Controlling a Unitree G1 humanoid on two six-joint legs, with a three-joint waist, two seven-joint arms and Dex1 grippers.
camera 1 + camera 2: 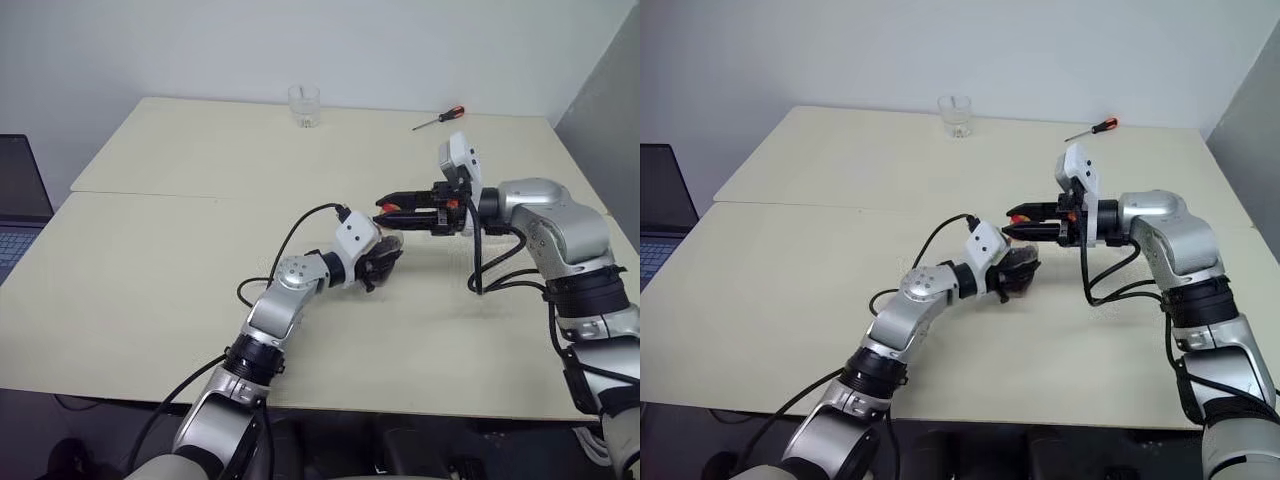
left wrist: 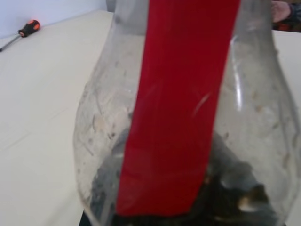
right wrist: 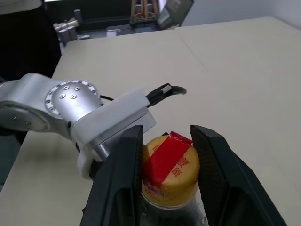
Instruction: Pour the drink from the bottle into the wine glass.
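Note:
The bottle [image 1: 388, 243] stands just above the cream table [image 1: 150, 290], near its middle. It is clear plastic with a red strip [image 2: 178, 103] down its side, and a little dark drink [image 2: 225, 200] lies in the bottom. My left gripper [image 1: 384, 262] is shut on the bottle's rounded body from the near left. My right gripper [image 3: 167, 136] comes in level from the right, and its two black fingers [image 3: 123, 160] press on either side of the yellow cap [image 3: 170, 172]. The wine glass is out of view.
A short clear tumbler [image 1: 304, 105] stands at the table's far edge. A screwdriver [image 1: 438, 118] with a red-and-black handle lies at the far right. A laptop [image 1: 20, 200] sits off the table's left side. A seam splits the tabletop into a far and a near half.

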